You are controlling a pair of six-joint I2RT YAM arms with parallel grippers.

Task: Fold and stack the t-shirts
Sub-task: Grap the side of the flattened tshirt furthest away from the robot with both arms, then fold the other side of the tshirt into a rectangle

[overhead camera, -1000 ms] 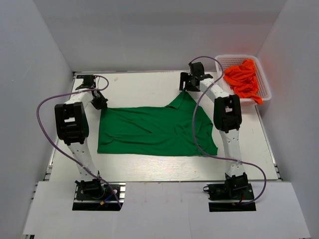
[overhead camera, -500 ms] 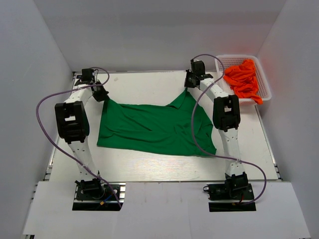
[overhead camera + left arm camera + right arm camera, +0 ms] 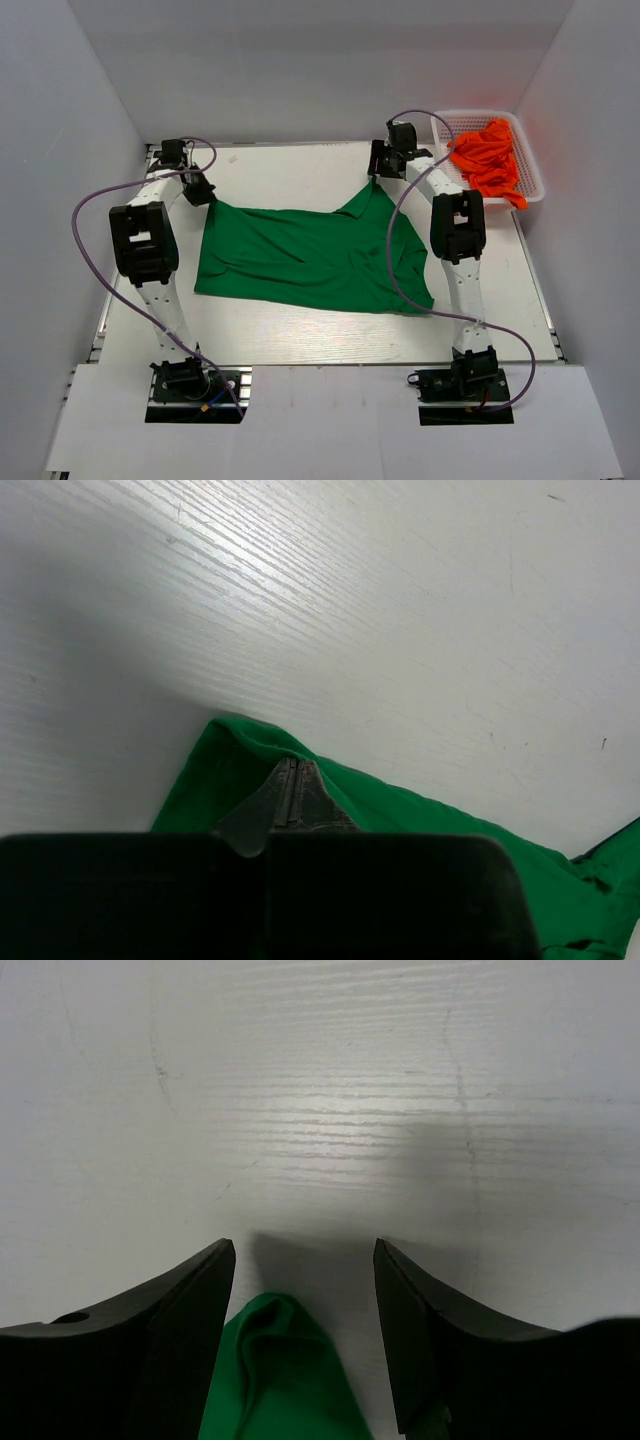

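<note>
**A:** Left wrist view: what has the left pincer (image 3: 293,772) got?

**B:** It is clenched tight, both fingers pressed together on a corner of the green t-shirt (image 3: 215,775), which is pinched into a small peak.

**A:** And the right pincer (image 3: 305,1250)?

**B:** Released, fingers spread wide. A soft rounded fold of that shirt sits between them. Whether it touches them, I cannot tell.

**A:** The shirt itself?

**B:** Spread out and wrinkled on the pale, wood-grained tabletop (image 3: 290,170). The orange t-shirts (image 3: 487,158) lie crumpled in a white mesh basket (image 3: 537,182), beyond the green shirt's far right corner.
</note>
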